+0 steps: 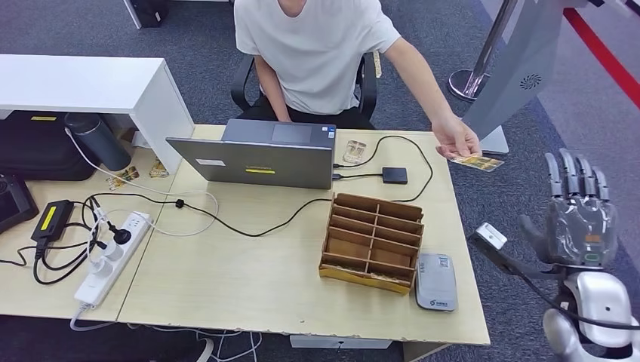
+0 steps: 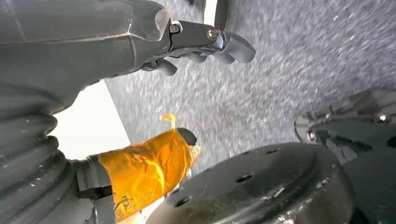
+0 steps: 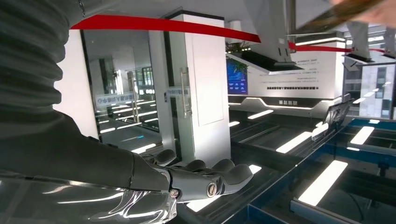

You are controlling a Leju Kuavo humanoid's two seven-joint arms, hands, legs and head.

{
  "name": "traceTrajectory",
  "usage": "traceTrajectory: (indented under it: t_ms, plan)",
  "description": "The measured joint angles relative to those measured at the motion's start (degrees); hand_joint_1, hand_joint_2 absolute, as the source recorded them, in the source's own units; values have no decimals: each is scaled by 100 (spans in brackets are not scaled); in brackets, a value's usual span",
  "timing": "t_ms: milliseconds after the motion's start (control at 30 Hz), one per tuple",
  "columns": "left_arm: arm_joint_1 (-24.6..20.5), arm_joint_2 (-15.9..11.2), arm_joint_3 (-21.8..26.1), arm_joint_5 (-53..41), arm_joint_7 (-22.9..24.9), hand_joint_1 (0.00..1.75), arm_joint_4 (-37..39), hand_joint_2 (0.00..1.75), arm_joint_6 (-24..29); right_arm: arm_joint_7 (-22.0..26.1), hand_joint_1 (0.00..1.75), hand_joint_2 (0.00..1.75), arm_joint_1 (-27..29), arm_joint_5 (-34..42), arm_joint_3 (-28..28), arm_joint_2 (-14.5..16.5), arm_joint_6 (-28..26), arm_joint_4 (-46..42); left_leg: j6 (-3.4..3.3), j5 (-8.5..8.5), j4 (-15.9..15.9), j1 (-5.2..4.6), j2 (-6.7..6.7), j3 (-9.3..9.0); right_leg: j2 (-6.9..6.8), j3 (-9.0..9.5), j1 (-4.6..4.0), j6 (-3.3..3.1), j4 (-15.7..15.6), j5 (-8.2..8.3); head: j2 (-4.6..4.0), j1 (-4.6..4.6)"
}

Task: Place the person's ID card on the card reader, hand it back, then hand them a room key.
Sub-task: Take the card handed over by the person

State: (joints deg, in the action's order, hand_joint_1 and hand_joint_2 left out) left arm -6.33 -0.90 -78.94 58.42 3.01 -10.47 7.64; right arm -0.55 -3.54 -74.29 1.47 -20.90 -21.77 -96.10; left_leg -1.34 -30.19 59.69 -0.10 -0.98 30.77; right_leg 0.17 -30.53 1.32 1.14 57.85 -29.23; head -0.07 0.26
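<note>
Card [image 1: 477, 161] in question is held out by the person's hand [image 1: 456, 141] past the far right corner of the desk [image 1: 249, 286], above the carpet, evidently offered for collection. Right hand [image 1: 577, 215] stands raised beside the desk's right edge, palm down, fingers [image 1: 571, 175] extended and close together, holding nothing; it is near the card but apart from it. By my judgement this is the receiving posture, and the handover is not yet made. The right wrist view looks upward at ceiling lights and shows the same fingers straight and empty.

Left hand [image 2: 201, 44] hangs over grey carpet in its wrist view, fingers lightly curled with nothing in them; whether they are fully closed I cannot tell.

Card reader [image 1: 436, 281], a grey flat unit, lies at the near right corner of the desk, just beside a brown divided cardboard organiser [image 1: 371, 241]. Its place within the right arm's reach suits the next step.

Surface is pale wood. It also carries a laptop [image 1: 260, 154] facing the seated person, a small black box [image 1: 394, 175], cables and a white power strip [image 1: 113, 256]. Floor is grey carpet.
</note>
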Motion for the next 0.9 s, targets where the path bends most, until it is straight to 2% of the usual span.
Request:
traceTrajectory:
  t_ms: [267,433,700,833,900]
  plan:
    - [-117,34,-367,-431,-147,0,0,175,284,-477,0,175,-793,-123,1026,329,-61,471,3,5,0,1,2,-2,4,-1,-1,-1,5,2,0,-1]
    - [-141,33,-427,-448,-179,0,0,175,-11,-684,0,175,-1323,-62,1483,665,-71,955,6,8,0,2,1,-4,3,-2,-1,-1,6,2,0,-1]
    - [-137,33,-460,-292,-288,0,0,175,-498,-690,0,175,-1801,233,1793,989,-190,1513,6,8,1,2,1,-2,4,-3,0,0,7,3,0,1]
    - [-114,12,-459,-111,-420,0,5,175,-904,-542,175,175,-1979,543,1903,1129,-197,1730,6,8,1,2,-1,-1,3,-3,0,0,7,4,0,-1]
    - [-106,1,-458,-50,-437,0,20,175,-1020,-500,175,175,-2038,638,1964,1184,-192,1818,6,8,1,1,-2,0,2,-4,0,0,7,4,0,-1]
